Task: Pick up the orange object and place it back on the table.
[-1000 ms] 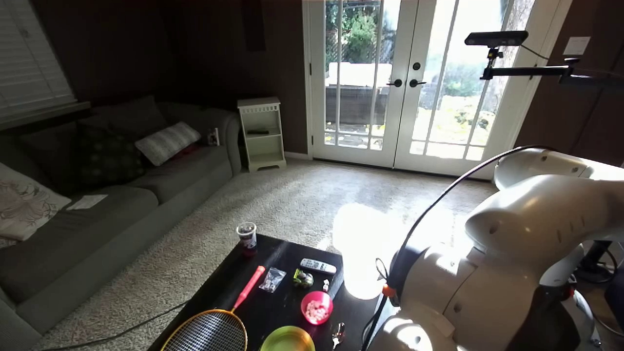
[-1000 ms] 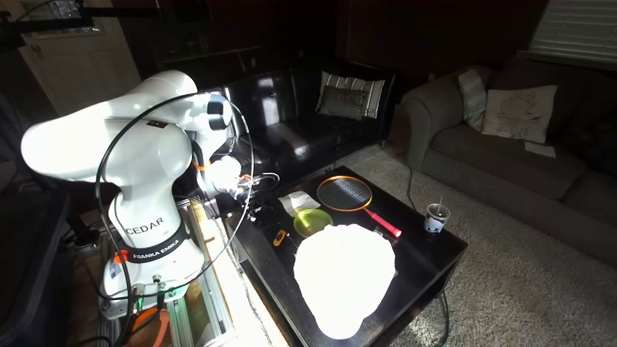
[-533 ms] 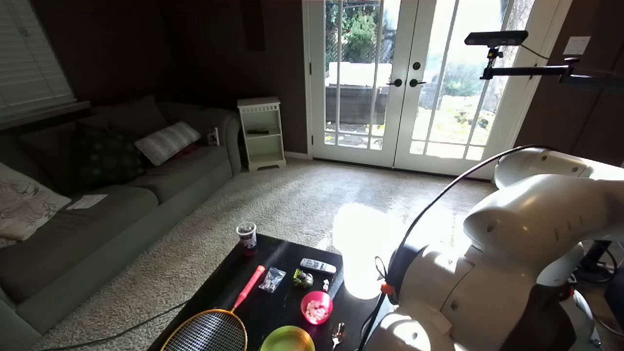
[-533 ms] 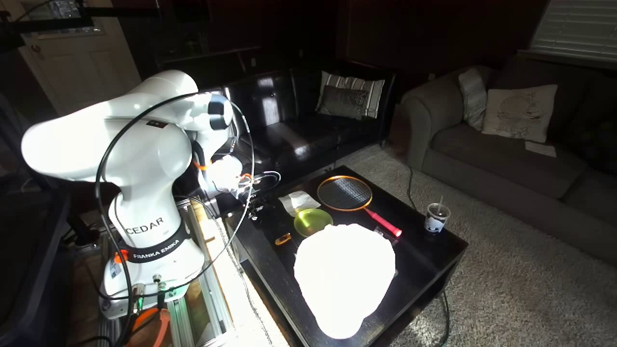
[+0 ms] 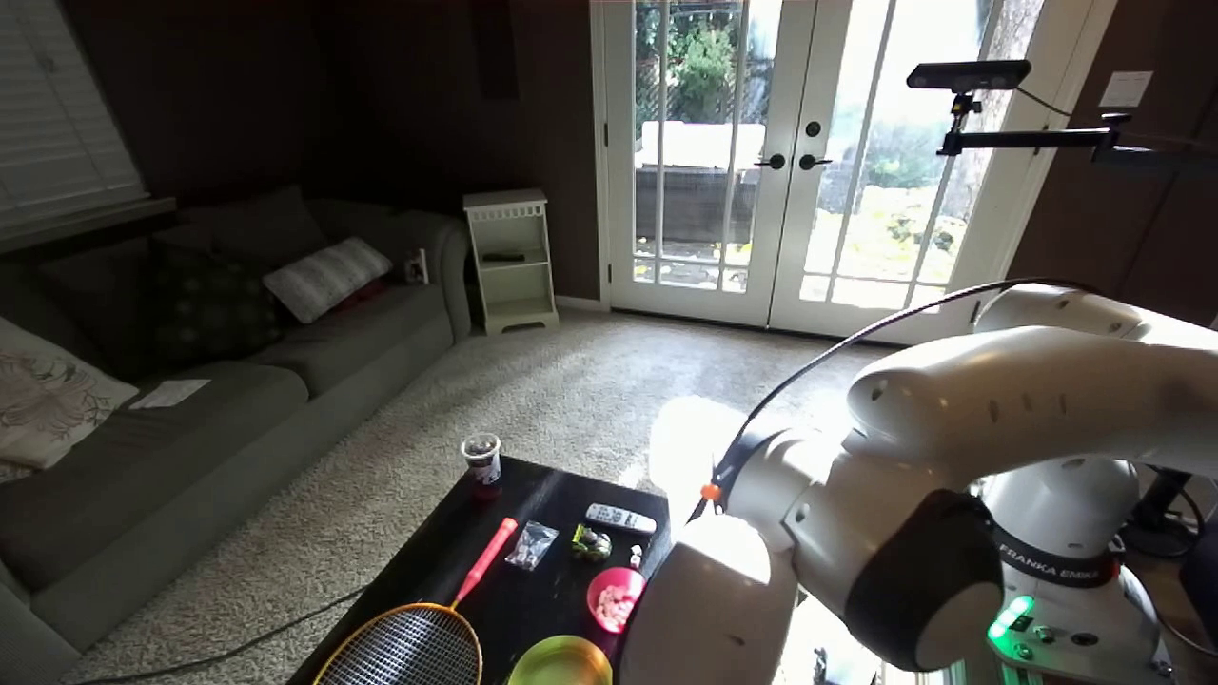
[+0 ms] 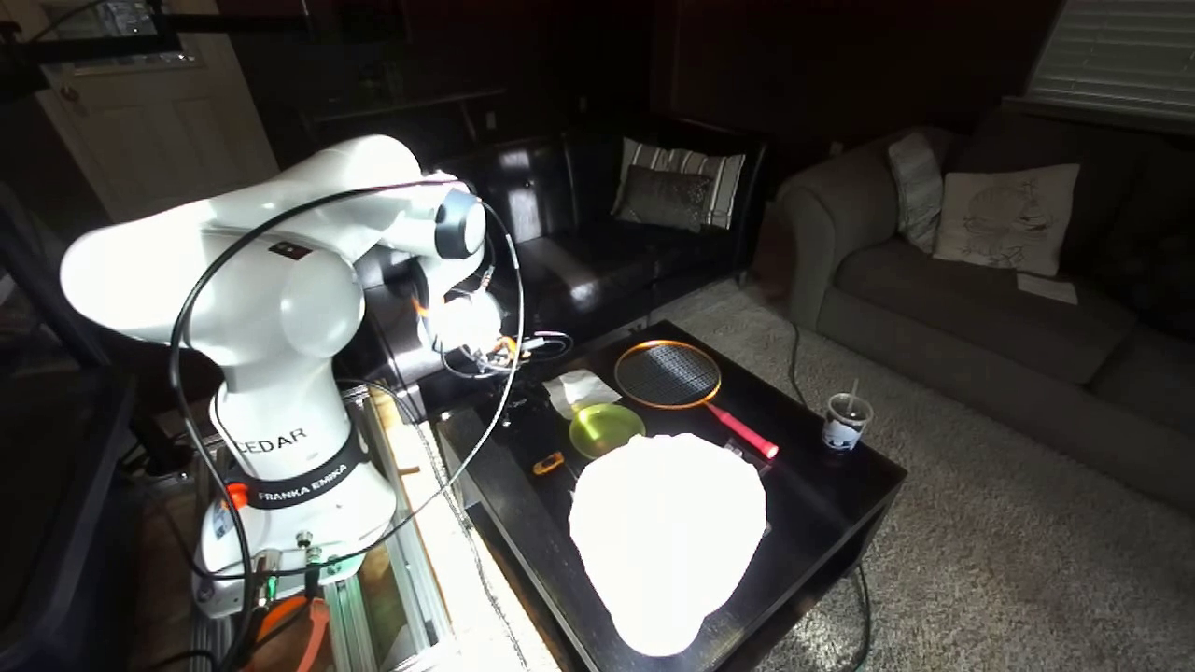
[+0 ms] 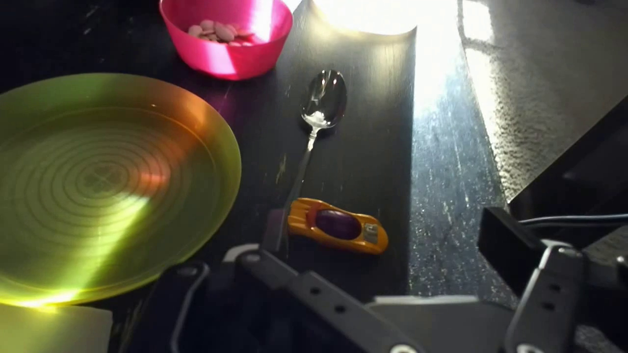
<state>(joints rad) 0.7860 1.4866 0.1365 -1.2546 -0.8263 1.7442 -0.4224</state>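
One low black table [image 6: 803,513] bears a pink-handled racket [image 6: 667,373] and, near it, a green plate [image 7: 103,179]. Above the table hangs the gripper [image 7: 385,229], fingers spread wide. A pink bowl [image 7: 230,61] stands near the plate, a metal spoon [image 7: 310,146] near both. Smallest, the orange toy car [image 7: 338,225] lies on the table just beside the spoon handle.

Toy car [image 7: 338,229]: we record orange, with purple on the oval top.
Surface [image 7: 365,157]: we find black, with bright white patches.
Plate [image 7: 115,189]: we note green, patterned with concentric rings.
Bowl [image 7: 245,58]: we log vivid pink; the pieces [image 7: 218,32] inside, paler pink.
Racket [image 6: 668,375]: we observe an orange frame, pink handle and dark stringed grid.
Fingers [image 7: 508,245]: we see black tips, grey links.
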